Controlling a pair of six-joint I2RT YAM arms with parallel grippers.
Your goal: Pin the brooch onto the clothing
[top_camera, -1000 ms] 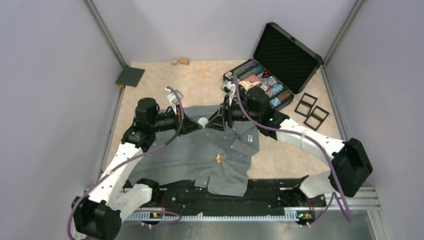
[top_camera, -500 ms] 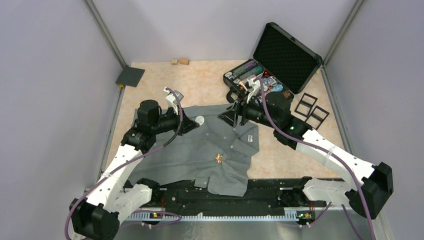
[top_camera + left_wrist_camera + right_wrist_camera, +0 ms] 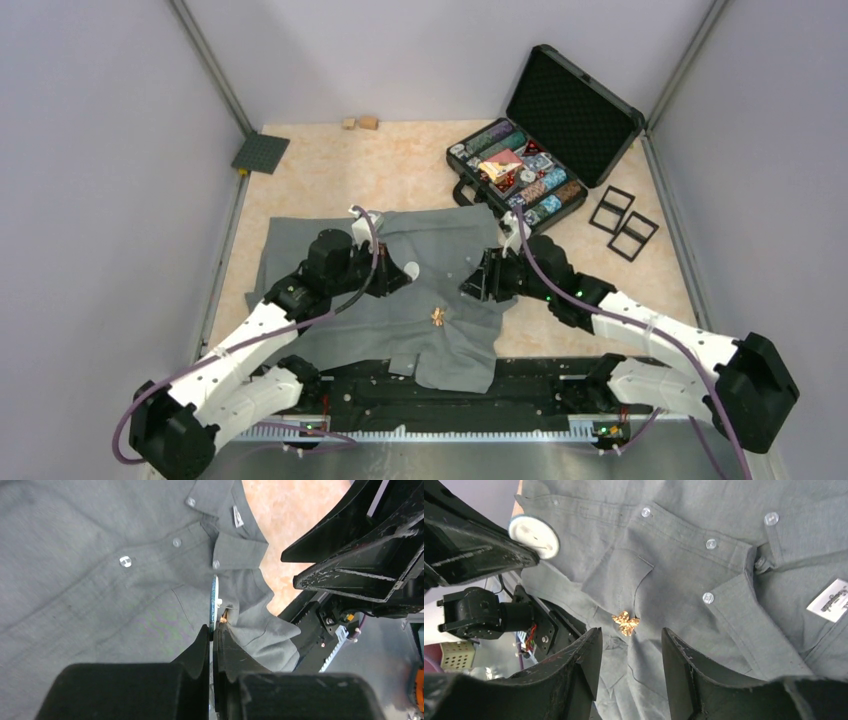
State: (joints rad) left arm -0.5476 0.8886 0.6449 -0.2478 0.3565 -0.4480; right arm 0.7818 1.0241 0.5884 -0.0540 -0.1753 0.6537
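Observation:
The grey shirt (image 3: 350,320) lies spread on the table, buttons and white neck label (image 3: 831,600) facing up. A small gold brooch (image 3: 438,317) sits on it by the chest pocket, and also shows in the right wrist view (image 3: 625,623). My left gripper (image 3: 400,273) is shut on a thin white round disc (image 3: 534,536), seen edge-on in the left wrist view (image 3: 214,602), and holds it well above the shirt, left of the brooch. My right gripper (image 3: 631,632) is open and empty, hovering over the shirt with the brooch just beyond its fingertips.
An open black case (image 3: 520,170) full of chips stands at the far right of the shirt. Two black frames (image 3: 620,222) lie beside it. A dark square plate (image 3: 260,153) and two small wooden blocks (image 3: 360,123) lie at the back. A black rail (image 3: 540,385) runs along the near edge.
Both grippers have moved from the back part of the shirt toward the near side, closer to the brooch. The right arm swung out to the right and came down. The left gripper keeps the white disc.

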